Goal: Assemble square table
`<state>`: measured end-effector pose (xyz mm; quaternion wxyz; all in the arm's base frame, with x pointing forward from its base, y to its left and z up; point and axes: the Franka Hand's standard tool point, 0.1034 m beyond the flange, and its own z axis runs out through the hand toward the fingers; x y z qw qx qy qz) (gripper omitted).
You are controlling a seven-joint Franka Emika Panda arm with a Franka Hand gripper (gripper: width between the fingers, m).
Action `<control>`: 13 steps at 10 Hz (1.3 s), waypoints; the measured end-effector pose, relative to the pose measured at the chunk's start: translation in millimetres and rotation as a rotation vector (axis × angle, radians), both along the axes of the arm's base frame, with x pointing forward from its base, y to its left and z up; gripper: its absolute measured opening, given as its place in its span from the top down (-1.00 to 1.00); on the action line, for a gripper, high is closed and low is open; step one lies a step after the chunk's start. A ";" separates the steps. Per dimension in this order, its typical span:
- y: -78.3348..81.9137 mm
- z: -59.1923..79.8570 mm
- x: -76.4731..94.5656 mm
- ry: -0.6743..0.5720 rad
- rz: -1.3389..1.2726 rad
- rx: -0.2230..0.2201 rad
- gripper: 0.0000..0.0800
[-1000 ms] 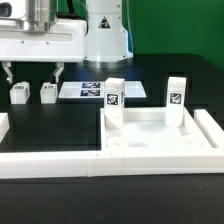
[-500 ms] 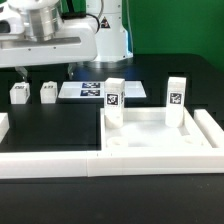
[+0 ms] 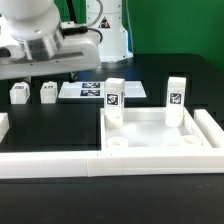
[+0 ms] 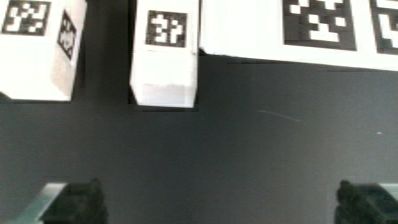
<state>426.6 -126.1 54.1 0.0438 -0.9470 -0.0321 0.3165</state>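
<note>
Two loose legs, one leg [image 3: 19,93] and a second leg [image 3: 48,92], lie side by side on the black table [image 3: 60,125], toward the ext. view's left, near the marker board [image 3: 98,91]. We see the square table top [image 3: 150,142] lying nearer the camera, toward the right, w/ a third leg [image 3: 114,98] and a fourth leg [image 3: 177,94] upright at its far corners. The Franka's gripper [image 4: 222,200] hangs above the tabletop near the loose pair, jaws wide apart, nothing btwn them. One white rail [image 3: 50,160] lies along the top's near edge.
</note>
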 end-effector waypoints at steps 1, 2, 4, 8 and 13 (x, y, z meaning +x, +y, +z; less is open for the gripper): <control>-0.5 -3.6 -13.2 0.088 -0.013 -0.003 -0.62; -7.7 -14.0 -18.1 0.138 -0.013 -0.003 -0.62; -14.6 -16.1 -18.2 0.124 -0.012 0.003 -0.62; -19.1 -20.4 -27.5 0.152 -0.016 0.003 -0.62; -10.0 -31.6 -44.2 0.185 -0.031 -0.009 -0.62</control>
